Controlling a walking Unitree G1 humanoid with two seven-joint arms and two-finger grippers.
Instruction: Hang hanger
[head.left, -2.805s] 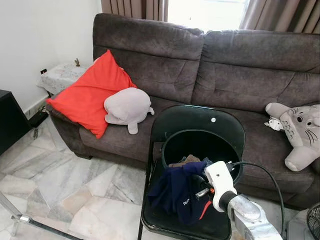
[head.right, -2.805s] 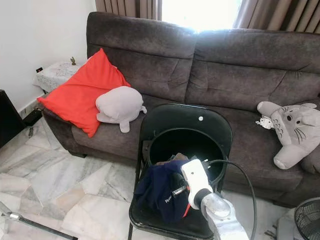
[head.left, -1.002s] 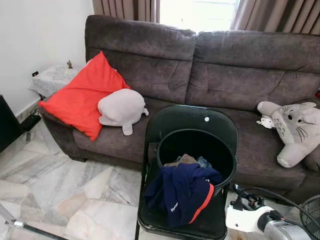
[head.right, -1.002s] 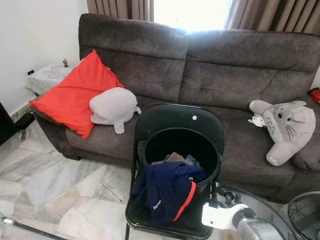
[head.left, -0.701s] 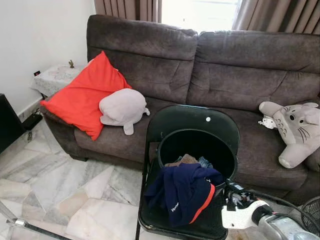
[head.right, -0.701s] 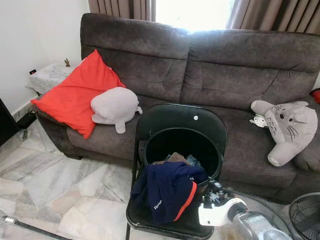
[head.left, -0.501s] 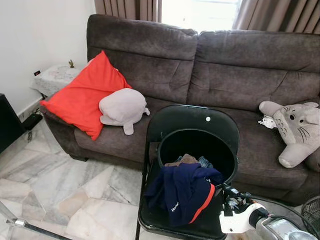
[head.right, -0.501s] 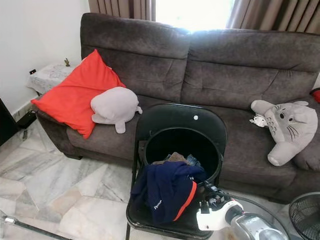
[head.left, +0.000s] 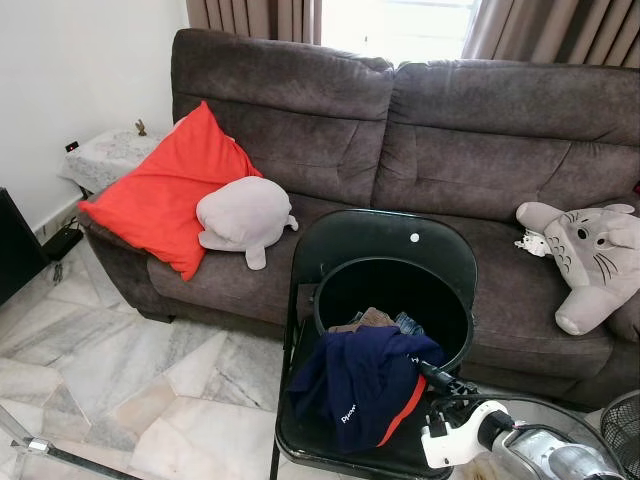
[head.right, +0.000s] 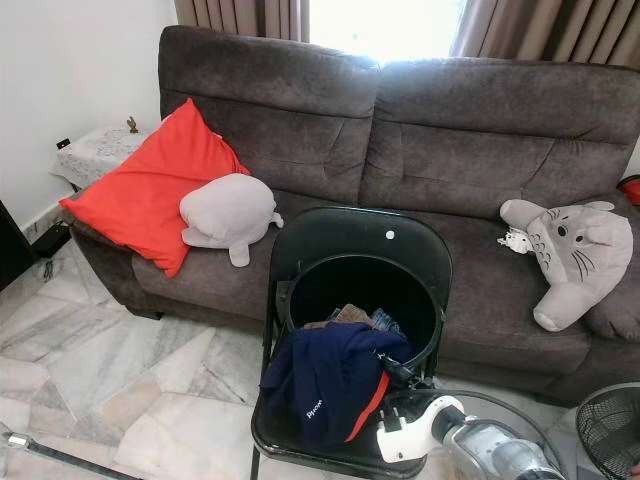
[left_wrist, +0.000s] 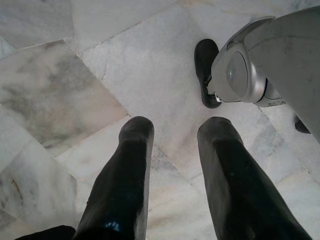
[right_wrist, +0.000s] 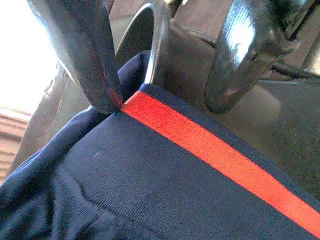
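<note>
The right claw (right_wrist: 160, 95) stands open, gripping nothing, its two fingers straddling the red-striped hem of the navy shirt (head.left: 362, 385). That shirt lies straight ahead of it, draped over the rim of the black bin (head.left: 395, 290) on the chair (head.left: 330, 450). I can make out no hanger. The left claw (left_wrist: 172, 150) hangs open over the floor, far from the shirt.

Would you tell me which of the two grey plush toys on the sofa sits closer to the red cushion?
The plain rounded grey plush, resting against the red cushion. The other plush, with whiskers and a face, sits at the sofa's opposite end.
</note>
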